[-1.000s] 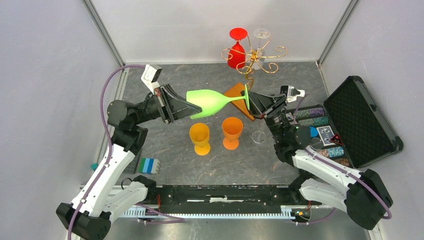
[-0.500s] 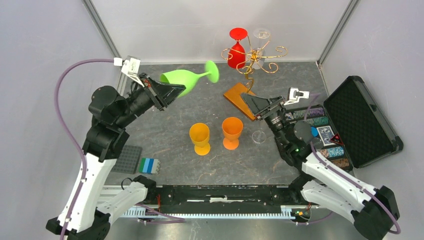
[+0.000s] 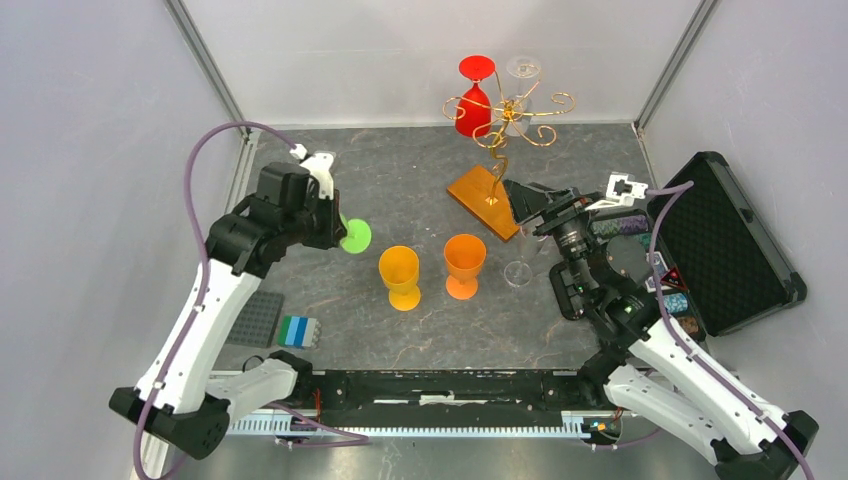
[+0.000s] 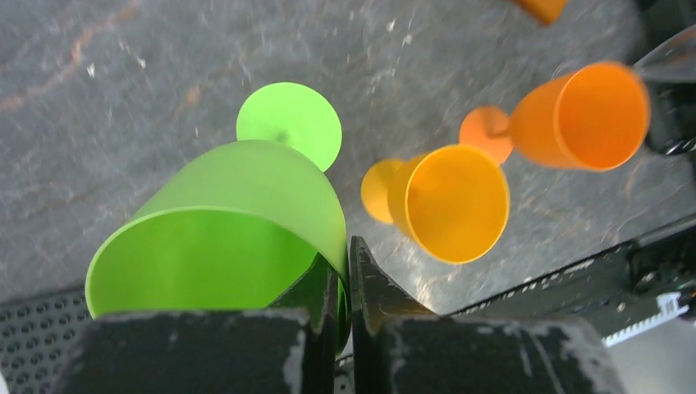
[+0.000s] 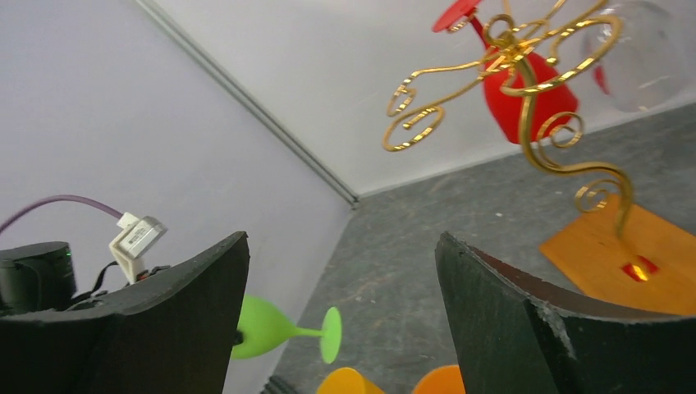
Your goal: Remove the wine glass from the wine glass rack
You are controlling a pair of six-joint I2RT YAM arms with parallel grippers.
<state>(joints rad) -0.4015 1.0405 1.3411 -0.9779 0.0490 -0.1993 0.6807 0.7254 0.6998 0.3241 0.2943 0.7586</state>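
While the left gripper (image 4: 345, 275) clamps the green glass (image 4: 246, 189) rim, the wide-open right gripper (image 5: 341, 240) sits nearest the rack (image 3: 478, 192), below its stem-up red glass (image 3: 472, 118).

Pale grey walls (image 3: 80, 150) stand on three sides of me, metal posts (image 3: 205, 62) at the back corners. My counter (image 3: 400, 170) is dark mottled grey.
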